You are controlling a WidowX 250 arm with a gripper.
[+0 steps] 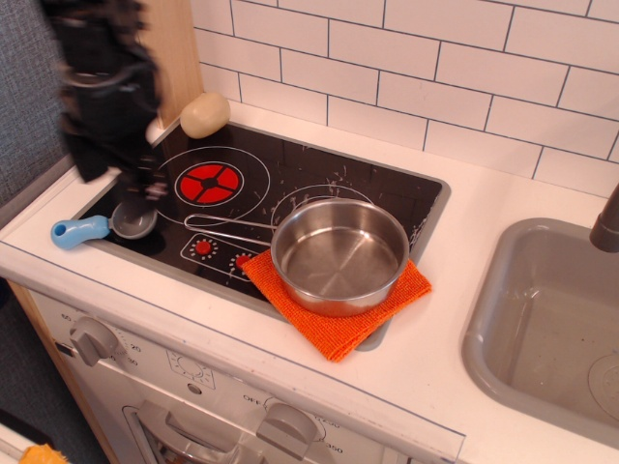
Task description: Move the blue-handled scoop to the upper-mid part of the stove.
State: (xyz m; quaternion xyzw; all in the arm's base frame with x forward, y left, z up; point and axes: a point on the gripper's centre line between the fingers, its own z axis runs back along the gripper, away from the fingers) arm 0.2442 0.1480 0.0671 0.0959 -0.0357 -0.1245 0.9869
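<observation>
The blue-handled scoop (pixel 85 230) lies at the stove's front left corner, with its grey bowl on the black glass and its handle pointing left over the rim. The stove (pixel 319 179) is a glossy black cooktop with a red burner graphic at its left. My gripper (pixel 121 184) is motion-blurred. It hangs over the stove's left edge, just above and behind the scoop's bowl. Its jaws look spread apart with nothing between them, and it does not touch the scoop.
A steel pot (pixel 338 253) sits on an orange cloth (pixel 329 336) at the stove's front right. The pot's thin wire handle points left. A beige lump (pixel 204 114) sits at the back left corner. A grey sink (pixel 542 319) is at the right.
</observation>
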